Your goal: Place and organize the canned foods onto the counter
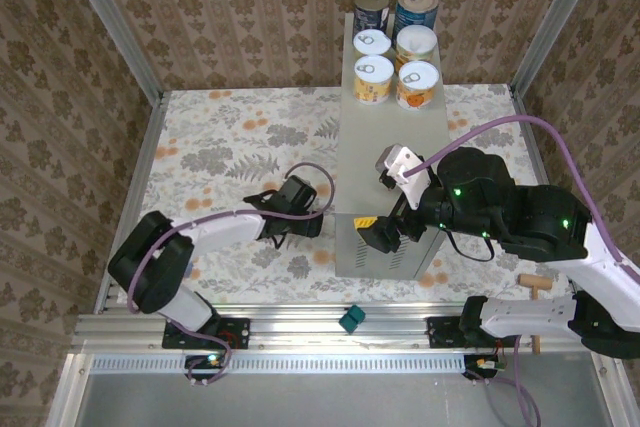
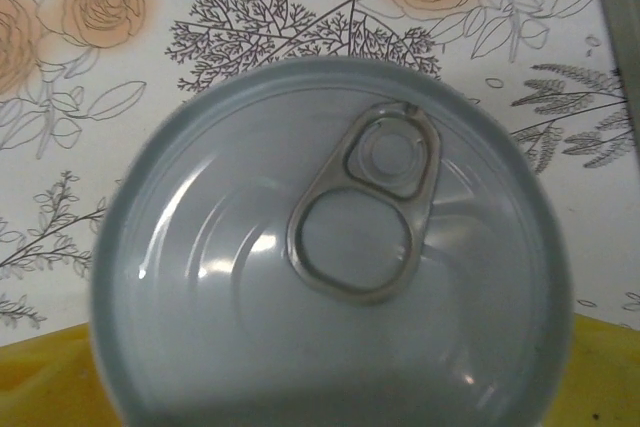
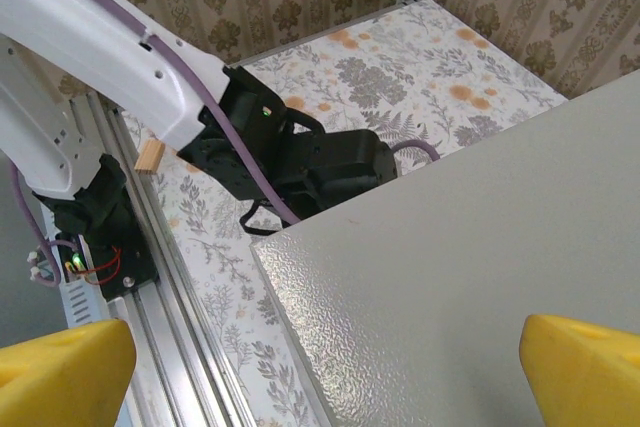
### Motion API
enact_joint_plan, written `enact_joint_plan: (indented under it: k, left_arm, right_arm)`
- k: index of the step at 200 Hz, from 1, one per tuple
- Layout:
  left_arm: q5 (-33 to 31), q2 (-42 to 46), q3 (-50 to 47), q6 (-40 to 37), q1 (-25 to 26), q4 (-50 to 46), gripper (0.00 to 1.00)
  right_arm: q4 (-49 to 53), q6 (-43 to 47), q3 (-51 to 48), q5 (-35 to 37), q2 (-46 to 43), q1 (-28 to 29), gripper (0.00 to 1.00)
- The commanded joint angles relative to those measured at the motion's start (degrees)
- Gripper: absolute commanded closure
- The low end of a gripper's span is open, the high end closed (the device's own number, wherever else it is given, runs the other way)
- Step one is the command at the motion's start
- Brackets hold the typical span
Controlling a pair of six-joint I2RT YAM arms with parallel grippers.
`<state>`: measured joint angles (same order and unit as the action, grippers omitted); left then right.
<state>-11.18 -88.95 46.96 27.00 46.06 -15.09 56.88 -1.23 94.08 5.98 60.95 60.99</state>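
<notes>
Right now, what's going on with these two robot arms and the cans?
Six cans already stand in two rows at the far end of the grey counter. The left pincer is down beside the counter, straddling another can standing on the floral floor; a grip can't be confirmed. The right pincer hovers open over the counter's near end.

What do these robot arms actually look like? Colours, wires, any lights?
Both arms are built from chunky black joint housings linked by smooth white tubes. The left arm and right arm each carry a purple cable looping along the outside. Small green lights glow on the right arm's black joints. The fingers are bright yellow.
</notes>
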Motion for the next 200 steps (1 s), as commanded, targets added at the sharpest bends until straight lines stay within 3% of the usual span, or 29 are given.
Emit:
enact_joint_plan:
  k: [1,53,83,163,200]
  left_arm:
    - [-1.78,-0.99,1.73,-0.05,0.23,2.55,0.08]
    - [-2.72,-0.11,0.77,-1.91,0.56,6.29,0.23]
    - [-3.72,1.82,1.96,-2.41,0.95,3.58,0.27]
    - [-5.96,18.09,11.46,-8.08,1.11,-15.28,0.35]
    - [-0.39,23.33,22.81,-14.16,0.86,-27.57,0.34]
  right_arm:
    - [-0.53,0.21,-0.38,1.92,-1.23,0.44,0.00]
    - [-1.46,0.00,-1.35,1.98,-1.45,0.44,0.00]
    - [-1.73,-0.09,-1.66,2.11,-1.87,0.44,0.00]
    - [-2.00,-0.38,-2.06,2.49,-3.25,0.61,0.00]
    - [-2.51,-1.09,-2.86,4.18,-5.17,0.61,0.00]
